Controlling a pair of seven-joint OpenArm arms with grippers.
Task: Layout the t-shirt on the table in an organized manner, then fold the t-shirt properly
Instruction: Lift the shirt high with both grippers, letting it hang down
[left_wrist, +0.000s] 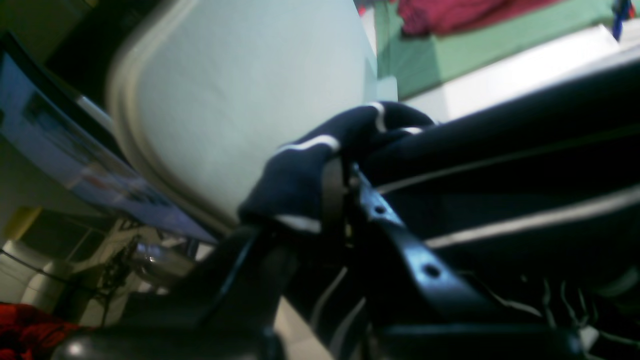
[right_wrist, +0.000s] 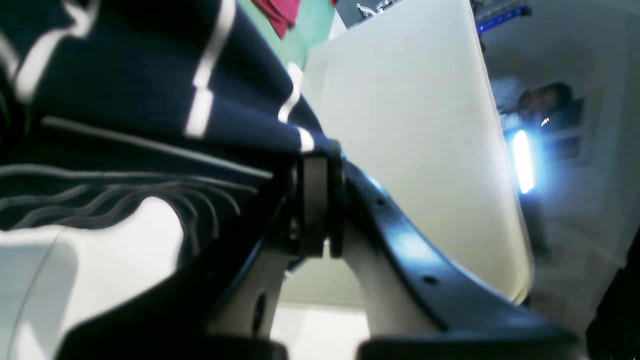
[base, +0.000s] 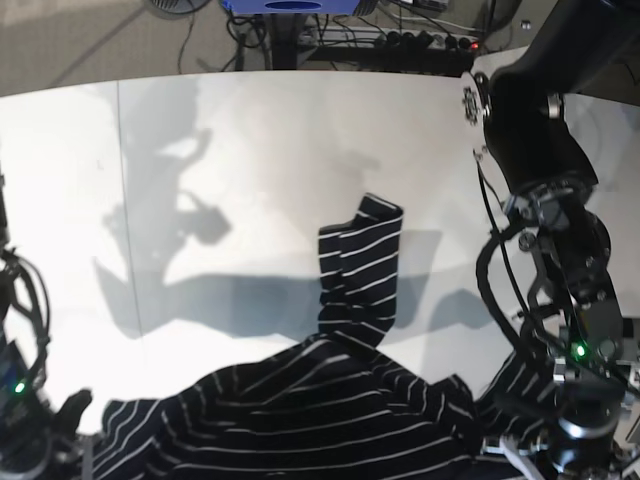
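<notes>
Both the left tool (left_wrist: 345, 190) and right tool (right_wrist: 320, 200) clench t-shirt (base: 330, 420) edges, stretching it between them above the desk (base: 250, 180) for layout.

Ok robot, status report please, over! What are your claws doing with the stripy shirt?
Left claw shut on the t-shirt. Right claw shut on it too. Shirt held up between them over the table, one sleeve lying flat. Nothing in the way.

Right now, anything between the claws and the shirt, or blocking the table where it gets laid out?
Nothing visible. Both the left claw and right claw are shut on the t-shirt; the table beyond it looks bare.
</notes>
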